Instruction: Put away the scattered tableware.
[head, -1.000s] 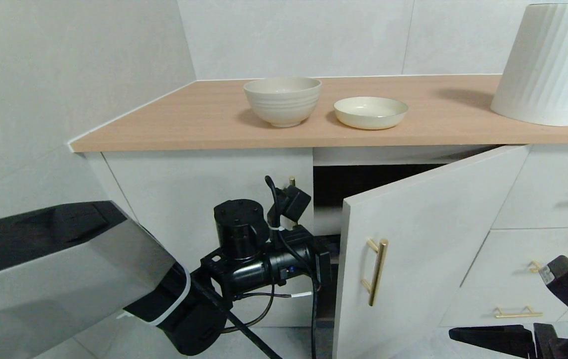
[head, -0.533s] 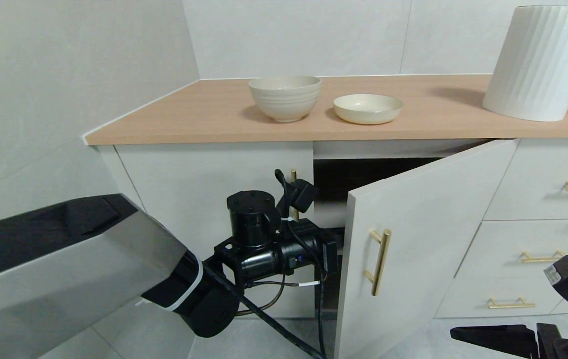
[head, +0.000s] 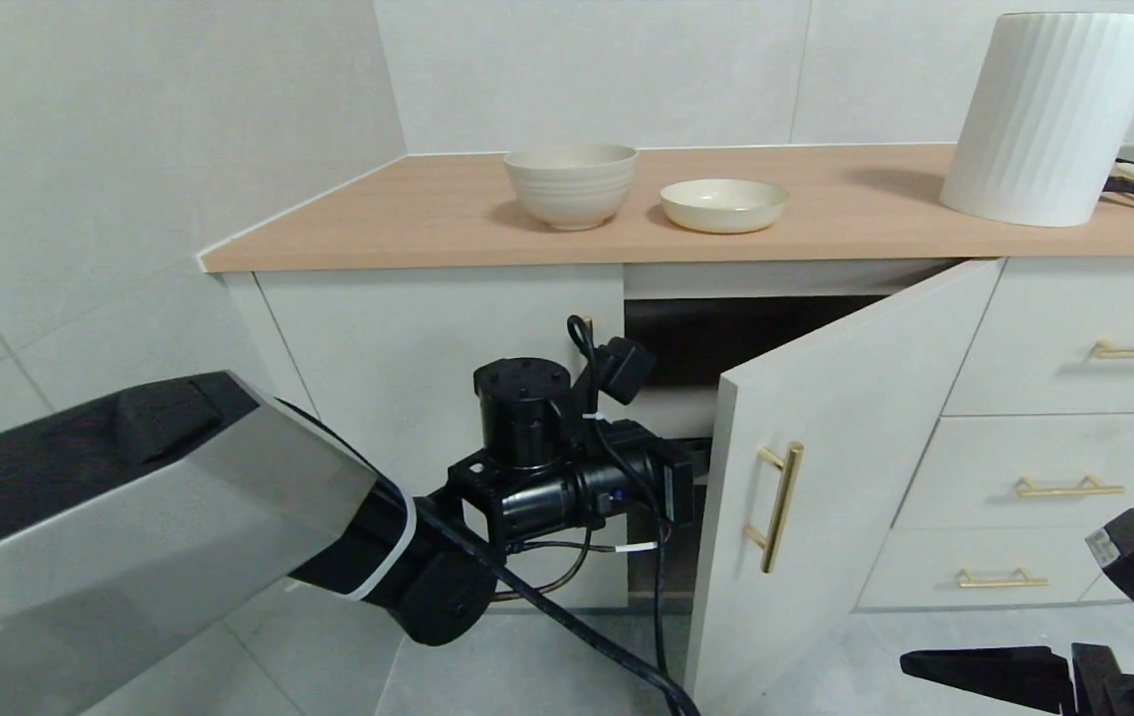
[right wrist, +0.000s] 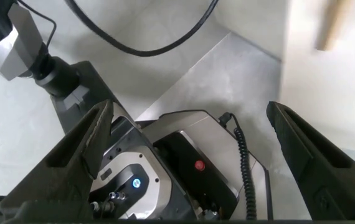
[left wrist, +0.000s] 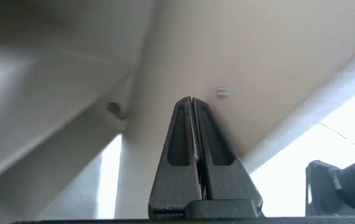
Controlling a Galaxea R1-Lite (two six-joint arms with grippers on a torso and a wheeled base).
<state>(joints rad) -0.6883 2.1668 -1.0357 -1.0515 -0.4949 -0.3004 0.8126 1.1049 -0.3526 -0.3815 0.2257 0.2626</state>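
Drawing back has shifted your view only: left tool (left wrist: 191, 102) closed and empty by the ajar cabinet door (head: 826, 438), bowl (head: 570, 184) and plate (head: 724, 204) on the worktop (head: 408, 219) above it, still to stow.

Bright, even, diffuse light falls from the right, laying soft shadows left of the bowl (head: 570, 184), shallow dish (head: 724, 204) and ribbed white container (head: 1054, 114) on the countertop (head: 378, 229); the cabinet interior (head: 716, 333) lies dark.

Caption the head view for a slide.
Bowl and shallow dish sit on the wooden counter above a half-open cabinet door.
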